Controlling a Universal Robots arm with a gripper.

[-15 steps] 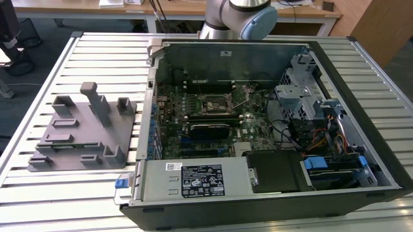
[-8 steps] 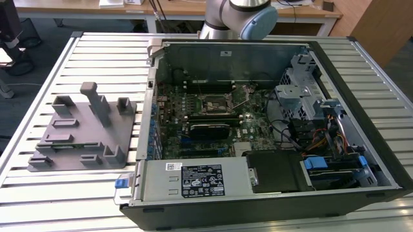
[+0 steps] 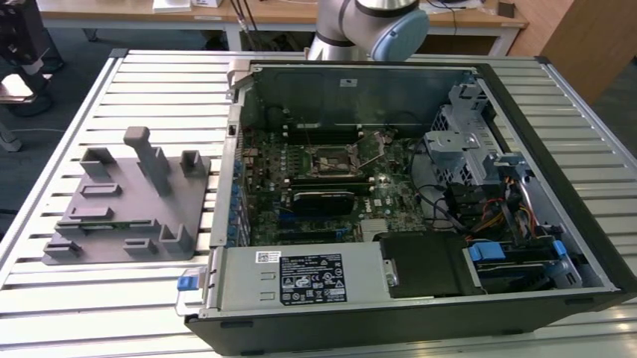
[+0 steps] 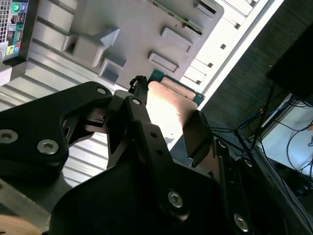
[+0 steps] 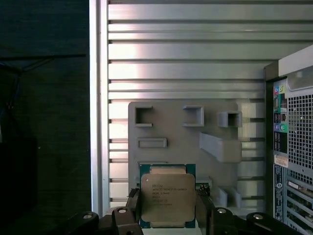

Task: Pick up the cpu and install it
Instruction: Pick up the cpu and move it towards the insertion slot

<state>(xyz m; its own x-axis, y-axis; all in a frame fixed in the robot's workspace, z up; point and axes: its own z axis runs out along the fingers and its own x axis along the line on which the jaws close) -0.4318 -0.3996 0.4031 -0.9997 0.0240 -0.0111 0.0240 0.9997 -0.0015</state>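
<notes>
Gripper (image 5: 168, 208) clamped on cpu (image 5: 165, 193) edges above fixture tray (image 5: 171, 133); I fear slip; edge hold looks thin.

cpu (image 5: 164, 196): you'll see a pale silver-beige top with lines of dark print and a green rim.
fingers (image 5: 133, 205): matt black either side of it.
bench (image 3: 149, 82): silver-white, striped by its parallel slats.
fixture plate (image 3: 130, 201): plain mid grey all over.
computer case (image 3: 398, 328): black shell, bare grey metal inside.
motherboard (image 3: 298, 168): dark green, speckled with black and silver parts.
drive clips (image 3: 488, 251): your brightest blue.
arm (image 3: 398, 33): silver-grey, pale blue joint cap.
</notes>
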